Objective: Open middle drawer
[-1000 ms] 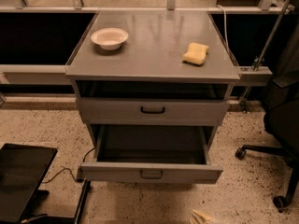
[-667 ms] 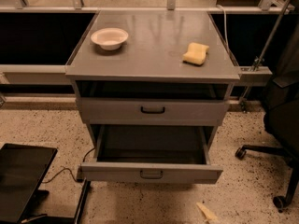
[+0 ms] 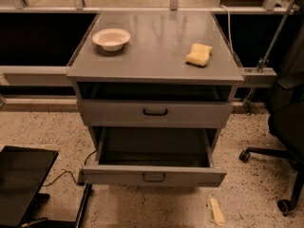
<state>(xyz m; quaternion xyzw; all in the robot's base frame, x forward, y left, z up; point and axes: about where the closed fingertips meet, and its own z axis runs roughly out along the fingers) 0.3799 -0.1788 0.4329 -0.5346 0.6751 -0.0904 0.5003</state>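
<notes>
We see the middle drawer (image 3: 153, 174) pulled well out beneath the upper drawer (image 3: 199, 114), which sits nearly shut. Only a pale tip of the gripper (image 3: 217, 213) shows, low right over the floor (image 3: 259, 189) and apart from the drawer. We cannot tell whether it is open or closed. We judge that a careless swing from there could knock the front back in. We find no readable writing.

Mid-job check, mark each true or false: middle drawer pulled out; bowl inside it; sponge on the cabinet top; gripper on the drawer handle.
1. The middle drawer is pulled out. True.
2. The white bowl sits in that drawer. False: it stands on the cabinet top.
3. The yellow sponge lies on the cabinet top. True.
4. The gripper is on the drawer's handle. False: it is near the picture's bottom edge, below and right of the handle, apart from it.
</notes>
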